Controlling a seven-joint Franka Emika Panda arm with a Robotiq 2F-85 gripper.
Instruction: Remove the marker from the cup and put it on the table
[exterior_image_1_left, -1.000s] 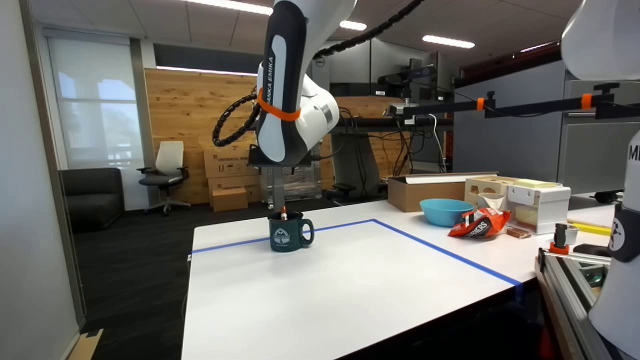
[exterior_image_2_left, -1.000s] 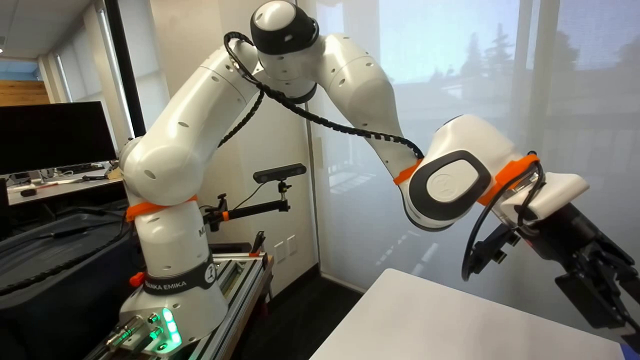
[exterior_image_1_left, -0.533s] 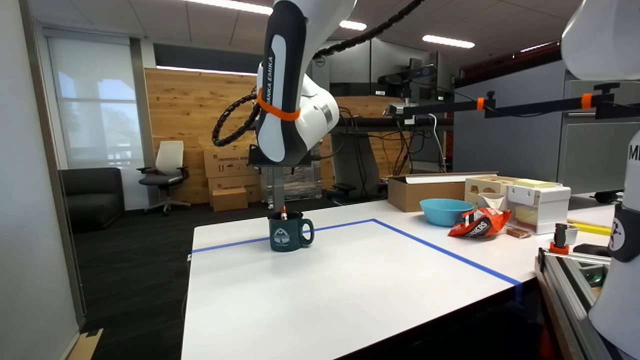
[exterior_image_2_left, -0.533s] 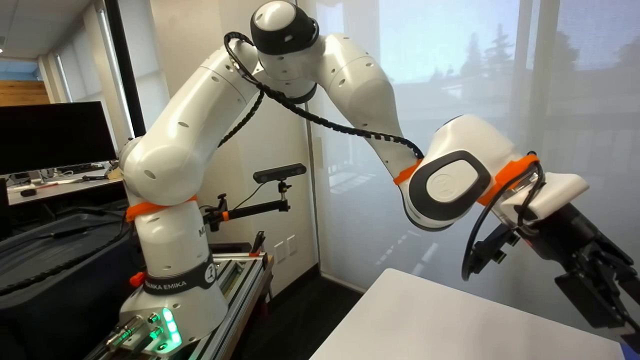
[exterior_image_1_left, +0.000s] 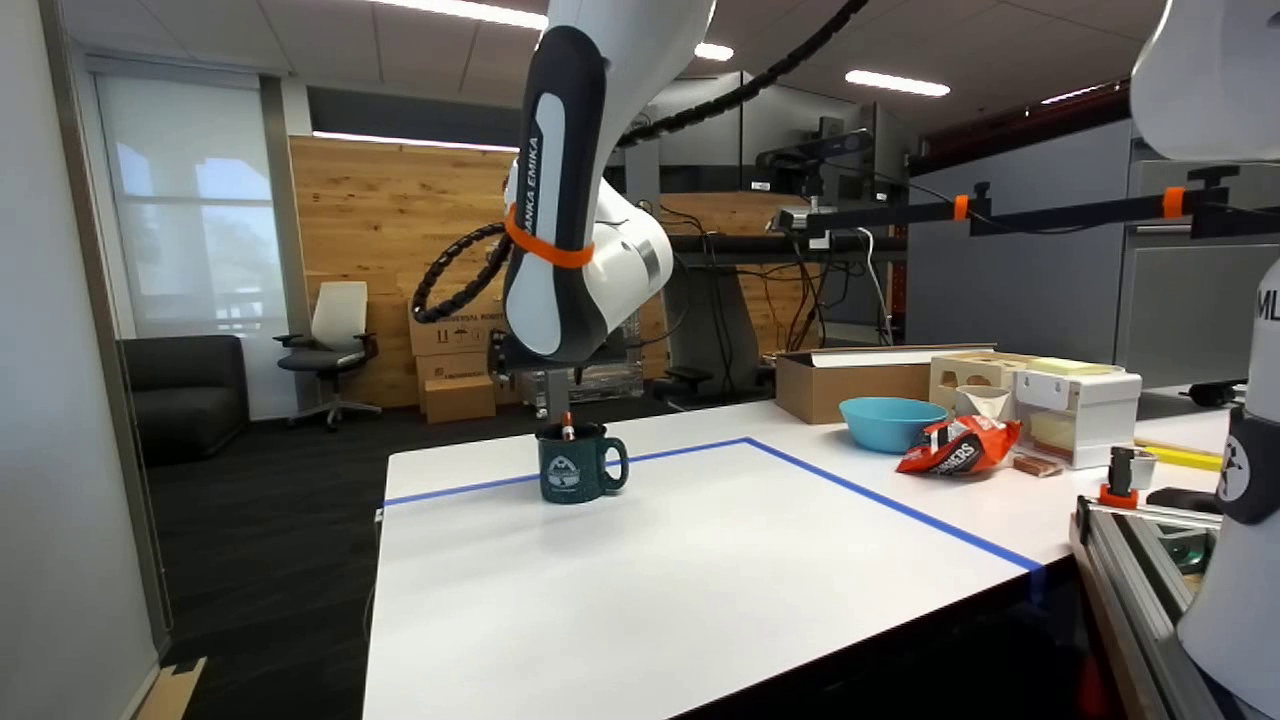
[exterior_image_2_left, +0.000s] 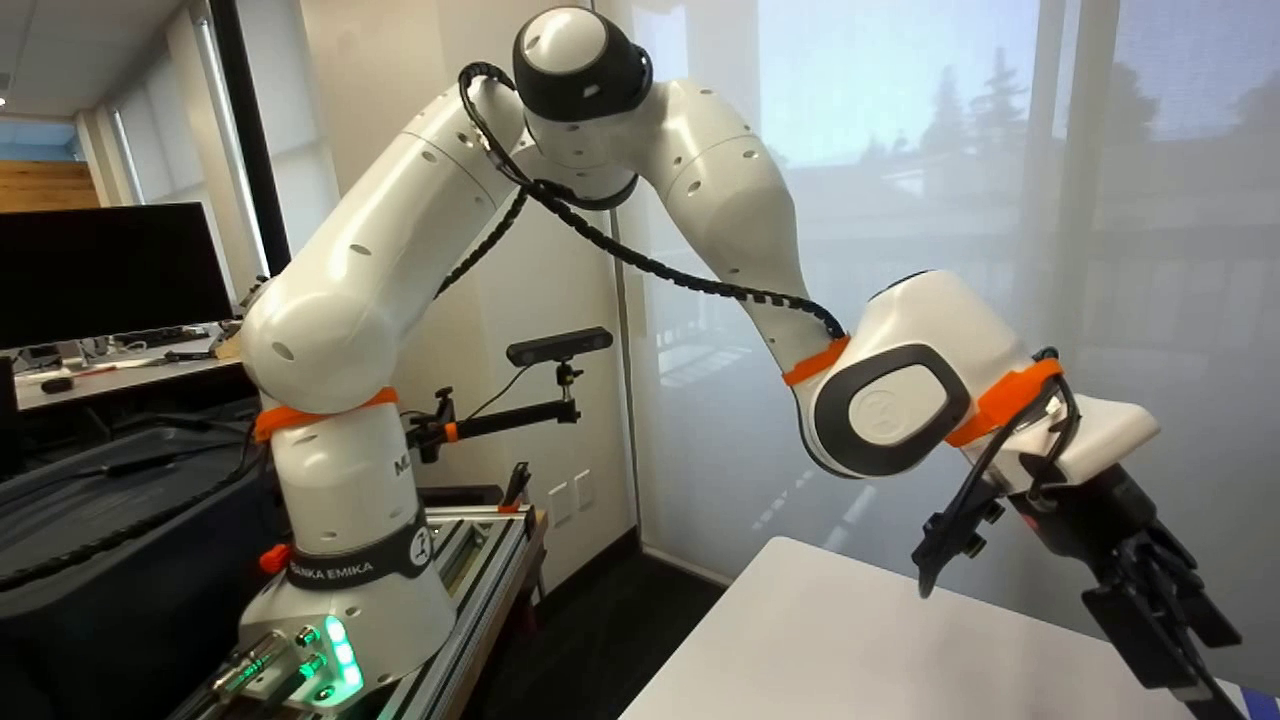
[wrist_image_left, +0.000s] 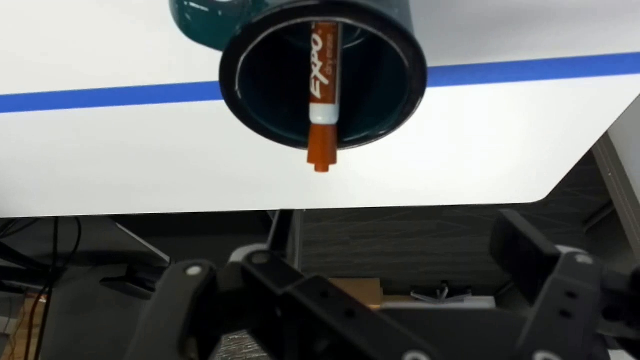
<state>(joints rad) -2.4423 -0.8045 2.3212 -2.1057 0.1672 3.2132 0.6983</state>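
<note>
The dark teal cup (exterior_image_1_left: 573, 470) stands upright on the white table (exterior_image_1_left: 660, 590) at the blue tape line. The marker (exterior_image_1_left: 567, 427), orange-brown with a white band, leans inside it, its capped end above the rim. In the wrist view the cup (wrist_image_left: 272, 80) is at the top centre with its mouth facing me. The marker (wrist_image_left: 324, 65) points its cap down the picture. My gripper (wrist_image_left: 400, 237) is open and empty, its fingers wide apart and clear of cup and marker. The gripper (exterior_image_2_left: 1175, 640) also shows at the lower right of an exterior view, where cup and marker are out of view.
A blue bowl (exterior_image_1_left: 892, 424), a red snack bag (exterior_image_1_left: 962, 445), a cardboard box (exterior_image_1_left: 850, 385) and a white container (exterior_image_1_left: 1075, 415) stand beyond the tape. The table's edge lies a short way past the cup. A camera (exterior_image_2_left: 560, 347) stands on an arm behind the robot.
The arm and gripper have moved down, and slightly left in one exterior view, within the last half second. Cup and marker have not moved.
</note>
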